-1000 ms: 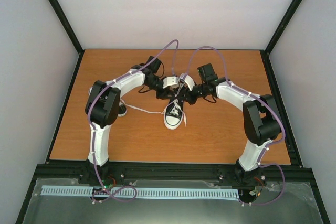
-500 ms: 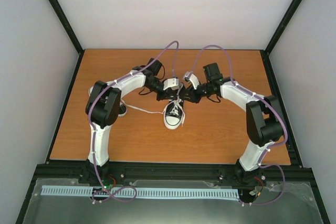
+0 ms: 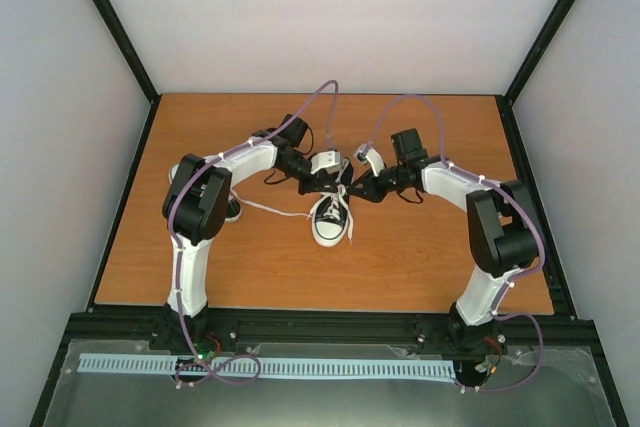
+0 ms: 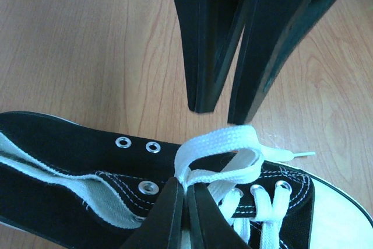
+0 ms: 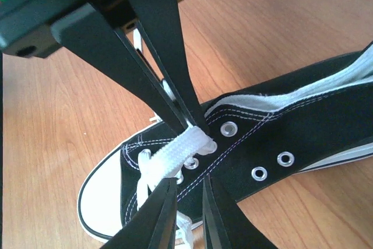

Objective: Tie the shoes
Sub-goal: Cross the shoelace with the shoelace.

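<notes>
One black sneaker (image 3: 331, 222) with a white toe cap lies mid-table, toe toward the arms. My left gripper (image 4: 186, 183) is shut on the base of a white lace loop (image 4: 224, 144) over the shoe's eyelets; its fingers (image 5: 175, 94) reach in from above in the right wrist view. My right gripper (image 5: 187, 186) is slightly open, with its tips just beside that loop (image 5: 178, 153) and nothing held between them. In the left wrist view it (image 4: 221, 112) hangs right above the loop. The second shoe (image 3: 232, 209) peeks out from under my left arm.
A loose white lace (image 3: 275, 211) trails over the wooden table (image 3: 420, 257) from the left shoe's side toward the middle shoe. Black frame posts and white walls close in the table on three sides.
My right gripper has moved only a little and is still just above the lace loop. My left gripper has stayed at the shoe, holding the lace loop.
</notes>
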`<state>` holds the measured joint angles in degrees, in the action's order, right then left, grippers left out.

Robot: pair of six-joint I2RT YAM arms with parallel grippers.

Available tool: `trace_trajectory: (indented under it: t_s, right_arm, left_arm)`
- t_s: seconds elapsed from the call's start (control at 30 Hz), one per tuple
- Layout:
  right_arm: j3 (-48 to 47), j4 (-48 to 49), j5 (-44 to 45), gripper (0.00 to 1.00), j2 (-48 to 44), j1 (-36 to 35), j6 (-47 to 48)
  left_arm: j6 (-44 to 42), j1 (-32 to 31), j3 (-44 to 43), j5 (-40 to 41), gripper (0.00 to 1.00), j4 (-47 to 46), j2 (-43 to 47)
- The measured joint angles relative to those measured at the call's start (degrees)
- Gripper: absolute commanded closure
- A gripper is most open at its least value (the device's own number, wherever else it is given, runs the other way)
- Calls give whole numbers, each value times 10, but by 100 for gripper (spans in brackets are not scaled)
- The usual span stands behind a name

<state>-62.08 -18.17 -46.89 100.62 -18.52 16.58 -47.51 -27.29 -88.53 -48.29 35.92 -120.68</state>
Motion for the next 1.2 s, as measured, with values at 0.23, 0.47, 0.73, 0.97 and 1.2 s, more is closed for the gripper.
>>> trace_trajectory:
  t_s: [0.23,0.47,0.73,0.97,1.2]
  right_arm:
    - [-5,4,-10,86,33,-13,0]
    - [-21,17,-44,84,41,-14,0]
    - [-33,19,-47,81,62,-22,-3]
    - [-39,26,-47,76,66,-27,-23]
    - [-44,30,-38,70,69,-30,-39]
  left_arm:
    - [0,0,0,0,99,-1,0]
    - [0,0,0,0,99,-1,0]
    - [1,0,0,0,99,0,0]
    - [3,4,0,3,99,1,0]
    - [7,6,0,3,99,1,0]
